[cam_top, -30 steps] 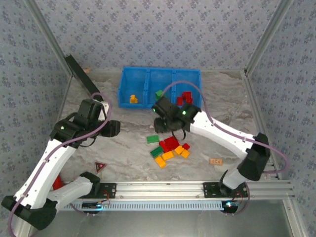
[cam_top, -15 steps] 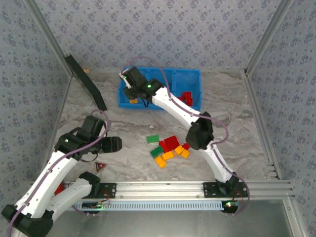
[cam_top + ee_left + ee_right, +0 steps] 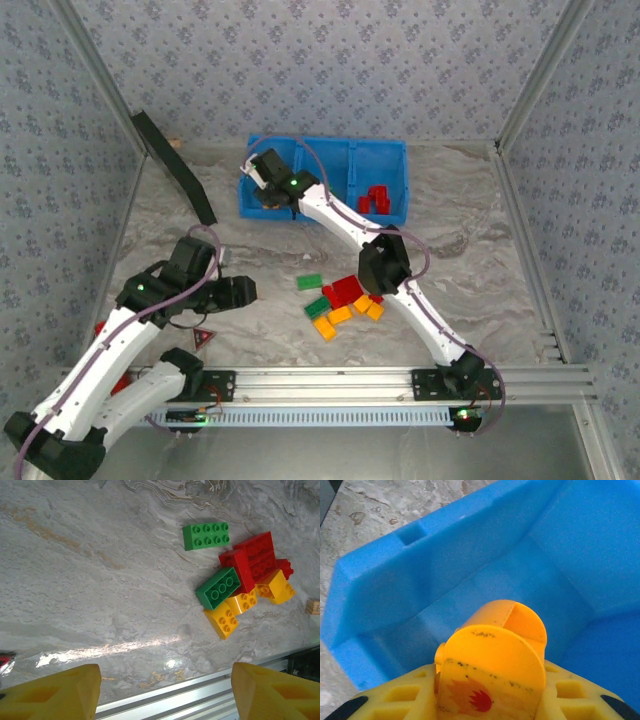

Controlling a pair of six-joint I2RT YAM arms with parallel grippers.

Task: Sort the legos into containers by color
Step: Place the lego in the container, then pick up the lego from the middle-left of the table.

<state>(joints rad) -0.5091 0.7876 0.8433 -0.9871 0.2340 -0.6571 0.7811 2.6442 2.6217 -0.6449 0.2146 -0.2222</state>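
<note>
We see a grey marbled table [image 3: 480, 250] closed in by walls [image 3: 330, 60] papered in a small blue pattern, with metal posts running up the corners. At the far left a black board [image 3: 175, 168] leans along the wall. The blue bin [image 3: 382, 146] sits at the far middle, and red bricks [image 3: 375, 200] lie in its right compartment. The loose legos [image 3: 342, 300] cluster at the table's centre: green, red and yellow-orange pieces touching one another. A red-black triangle [image 3: 204, 337] lies near the left arm's base, just inside the metal rail [image 3: 330, 382] that edges the near side.

We find bare tabletop between the left wall and the pile, and a wide open stretch to the right of the pile out to the right frame. Between the pile and the bin a strip of table lies free, crossed above by the right arm.

The left arm is folded at the elbow, and the left gripper [image 3: 243, 292] points toward the pile from the left. Its fingers [image 3: 55, 692] stand spread with nothing between them. The right arm reaches diagonally from its base over the pile. The right gripper [image 3: 262, 186] hangs over the bin's left compartment, pinching a yellow-orange brick [image 3: 492, 665] with a rounded top.
</note>
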